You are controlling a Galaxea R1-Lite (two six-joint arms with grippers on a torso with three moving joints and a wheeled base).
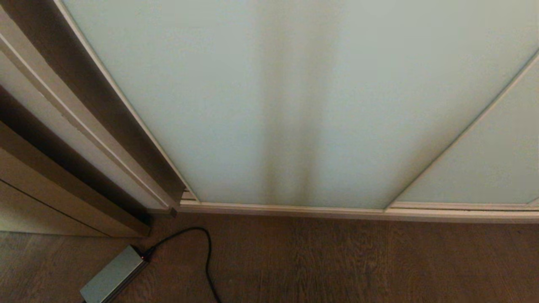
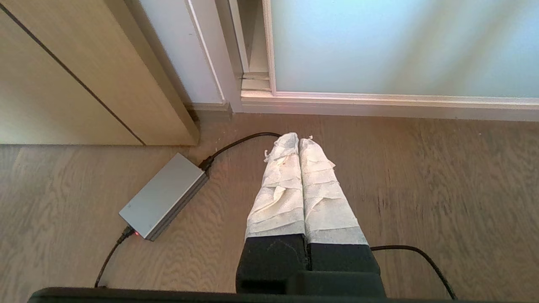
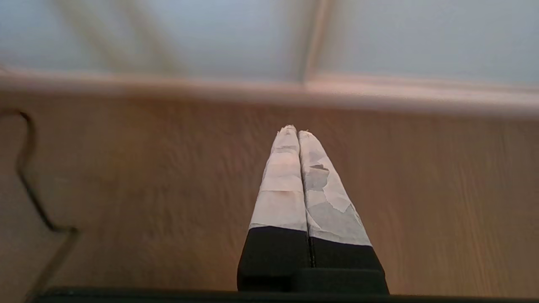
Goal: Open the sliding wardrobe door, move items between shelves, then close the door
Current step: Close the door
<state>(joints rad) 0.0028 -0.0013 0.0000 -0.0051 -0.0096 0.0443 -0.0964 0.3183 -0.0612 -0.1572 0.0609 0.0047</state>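
Head view first: nearest the robot is the brown wood-grain floor, with a flat silver power brick lying on it at the lower left and a black cable looping out of its end. Neither arm shows up in this view. Past the floor comes the cream bottom track, and right behind it the sliding wardrobe door, a big pale green frosted glass panel that fills most of the frame and looks slightly open at its left edge. A second glass panel sits at its right. On the left, a brown wooden door frame runs off at an angle.

Left wrist view: the left gripper hangs over the floor with its two white-wrapped fingers pressed tight together, nothing between them. The silver brick is just beside it, and the door's lower left corner sits beyond.

Right wrist view is blurry, but the right gripper is also clenched with nothing in it, tips touching, pointing at the floor short of the track, with the glass panels behind. No shelves visible anywhere, since the door covers them.
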